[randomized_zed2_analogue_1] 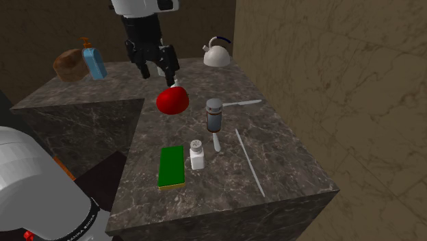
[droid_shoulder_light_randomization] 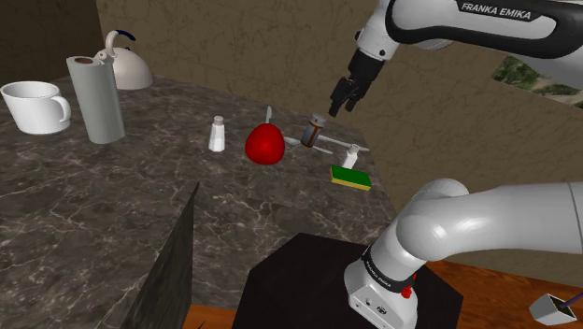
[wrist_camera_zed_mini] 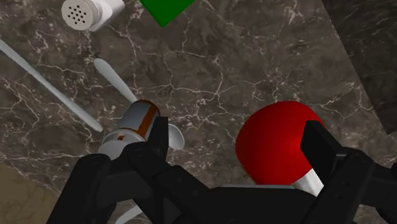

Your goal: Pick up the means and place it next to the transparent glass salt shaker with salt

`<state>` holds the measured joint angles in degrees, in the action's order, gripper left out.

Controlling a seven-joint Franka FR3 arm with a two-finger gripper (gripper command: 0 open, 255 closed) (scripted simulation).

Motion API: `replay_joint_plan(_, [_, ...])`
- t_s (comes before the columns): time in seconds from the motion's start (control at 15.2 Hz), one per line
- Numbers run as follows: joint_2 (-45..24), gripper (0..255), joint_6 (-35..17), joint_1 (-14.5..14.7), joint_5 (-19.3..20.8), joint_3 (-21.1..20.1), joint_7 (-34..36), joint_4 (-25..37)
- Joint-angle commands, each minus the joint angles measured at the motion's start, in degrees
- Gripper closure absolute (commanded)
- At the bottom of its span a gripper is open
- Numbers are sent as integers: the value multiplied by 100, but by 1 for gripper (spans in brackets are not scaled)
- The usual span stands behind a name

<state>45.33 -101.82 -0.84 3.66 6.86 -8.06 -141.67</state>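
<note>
Gripper hangs released, fingers apart, grasping nothing; red round object, judged the target, lies on the counter just beneath; centre the jaws over its body before descending; white salt shaker stands beside the green sponge.

Counter: dark marbled slab, grey-brown with white veining, L-shaped, with side faces in the same pattern. A notch opens at its inner corner.
Walls: mottled tan, meeting at a corner behind the counter.
Floor: orange-brown wood, at the shoulder view's lower right.
Opening showing green foliage, at that view's upper right.
Light is dim and even.
</note>
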Motion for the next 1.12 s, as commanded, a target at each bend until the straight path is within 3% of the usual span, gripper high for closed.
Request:
replay_joint_plan(0.0, [-57,0,-180,-2,188,315,-551,-130])
replay_joint_plan(0.59, [-1022,0,-1160,115,845,1798,-2921,-138])
replay_joint_plan(1.06, [-2427,0,-1962,561,728,3009,-4919,452])
